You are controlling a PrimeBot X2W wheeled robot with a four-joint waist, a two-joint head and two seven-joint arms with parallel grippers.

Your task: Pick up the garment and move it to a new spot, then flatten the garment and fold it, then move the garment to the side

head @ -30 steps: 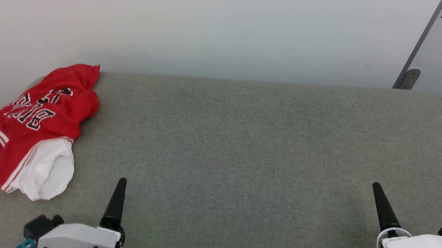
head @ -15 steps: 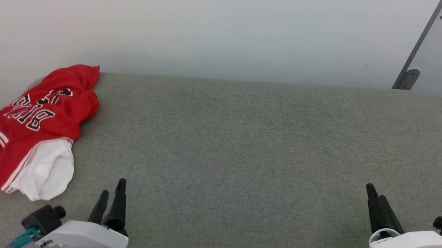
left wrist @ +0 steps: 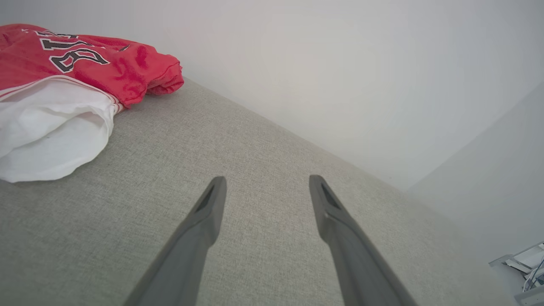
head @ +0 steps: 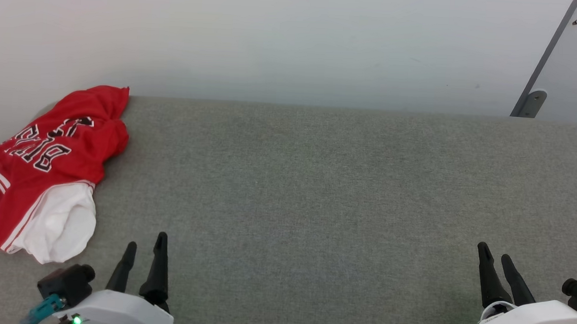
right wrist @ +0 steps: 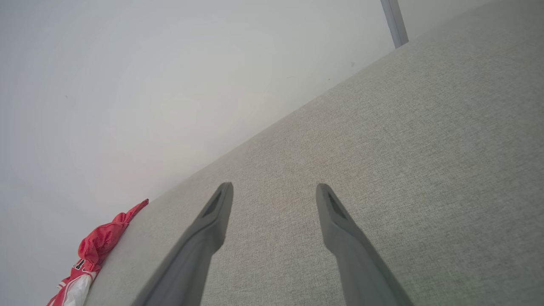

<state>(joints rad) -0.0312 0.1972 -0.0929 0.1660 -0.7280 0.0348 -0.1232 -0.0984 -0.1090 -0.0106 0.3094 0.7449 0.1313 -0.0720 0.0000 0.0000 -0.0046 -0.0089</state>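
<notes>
Garment (head: 46,169) lengthwise near-to-far, white sleeve (head: 60,224) nearest

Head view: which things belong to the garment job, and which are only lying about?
For the job: red jersey, crumpled far left; left gripper, open; right gripper, open; grey fabric surface.
Just there: grey post, far right; white wall.

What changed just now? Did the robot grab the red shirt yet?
Not yet. Both wrists turned: the left gripper and the right gripper each showed one finger edge-on before, and now both fingers show, spread open. Nothing was grabbed or let go. The red shirt stayed crumpled at the left end of the grey surface, untouched.
</notes>
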